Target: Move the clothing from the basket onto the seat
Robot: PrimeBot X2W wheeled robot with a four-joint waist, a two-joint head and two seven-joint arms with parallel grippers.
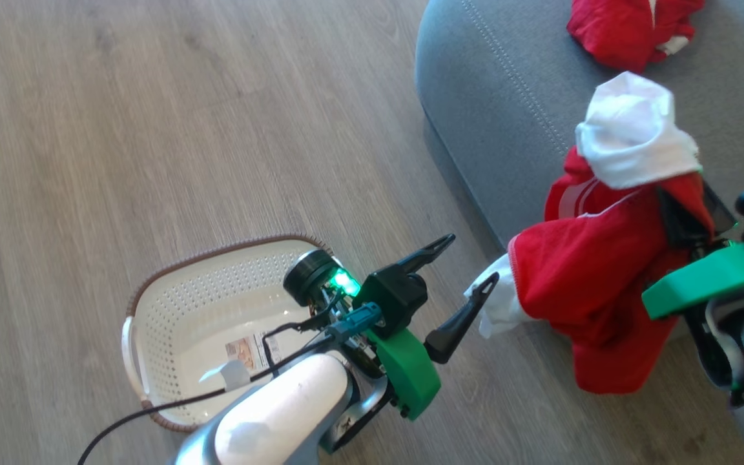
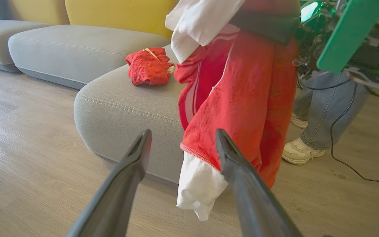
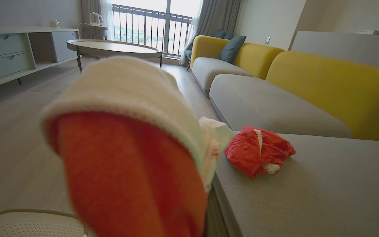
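Note:
The cream basket stands on the floor at lower left, holding nothing but its label sticker. My left gripper hovers beside it, open, its fingers either side of the hanging cloth's lower edge without holding it. My right gripper is shut on a bundle of the clothing: a red garment with white trim hanging down over the seat's edge, with a white piece draped on top. The cloth partly hides its fingers. Another red garment lies crumpled on the grey seat.
A person's legs in jeans and pale sneakers stand behind the right arm, with a black cable on the wooden floor. Yellow sofa backrests run behind the seat. A round coffee table and a cabinet stand farther off.

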